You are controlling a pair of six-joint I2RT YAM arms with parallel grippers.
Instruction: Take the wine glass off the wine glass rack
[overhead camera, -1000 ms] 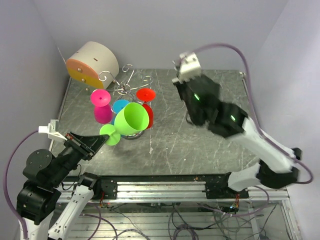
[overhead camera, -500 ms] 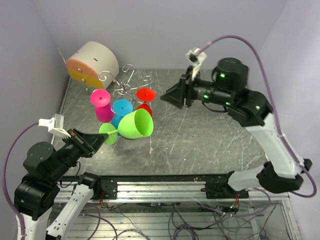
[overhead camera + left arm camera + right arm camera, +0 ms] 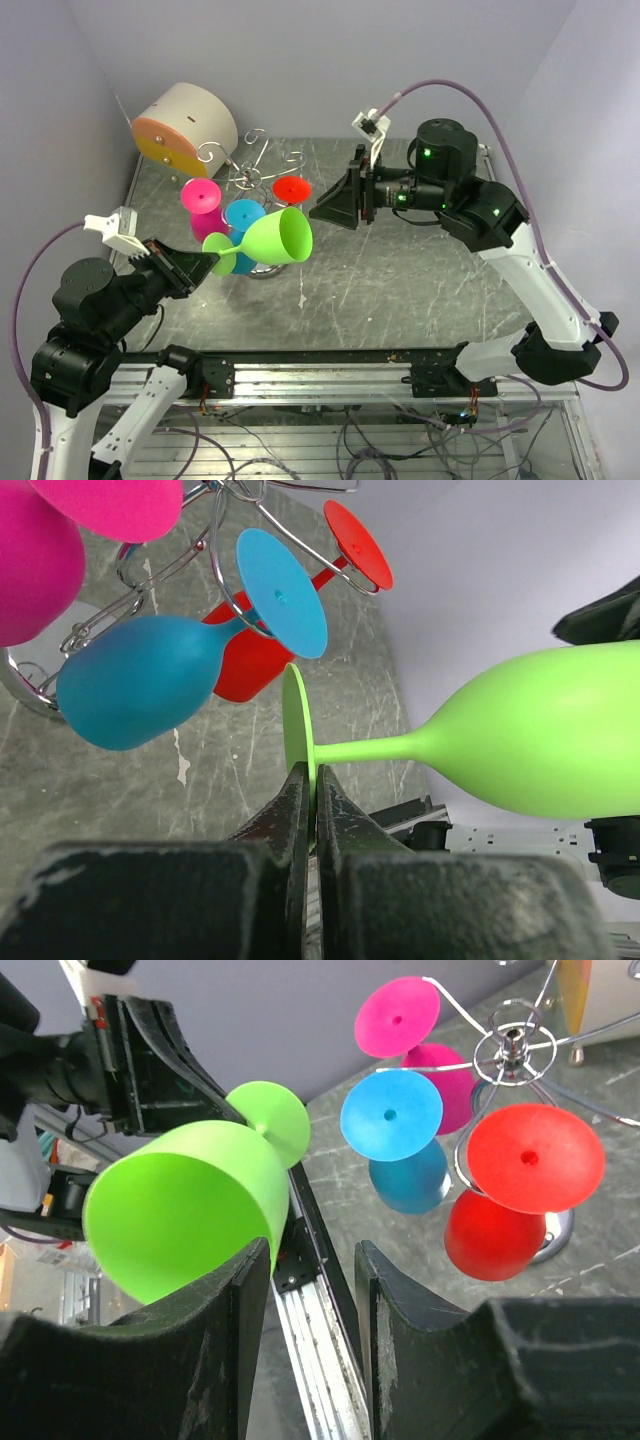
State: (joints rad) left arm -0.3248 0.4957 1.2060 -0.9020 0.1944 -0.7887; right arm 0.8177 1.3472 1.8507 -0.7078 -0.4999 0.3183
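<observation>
My left gripper (image 3: pixel 207 262) is shut on the foot of a green wine glass (image 3: pixel 276 240), which it holds on its side in the air, clear of the wine glass rack (image 3: pixel 250 160). In the left wrist view the thin green foot (image 3: pixel 297 715) is pinched between my jaws (image 3: pixel 312 790), with the bowl (image 3: pixel 540 735) pointing right. My right gripper (image 3: pixel 332 205) stands open just right of the bowl's rim. In the right wrist view the green bowl (image 3: pixel 180 1210) sits beside its left finger (image 3: pixel 235 1300), and nothing is between the fingers (image 3: pixel 312 1256).
Pink (image 3: pixel 205 212), blue (image 3: pixel 243 214) and red (image 3: pixel 291 188) glasses hang upside down on the rack, close behind the green one. A beige cylinder with an orange face (image 3: pixel 185 125) stands at the back left. The walls lie close on both sides.
The right arm swung left from the back of the table, and its gripper opened and came up to the green bowl's rim. The left gripper kept the green glass at the same height.
</observation>
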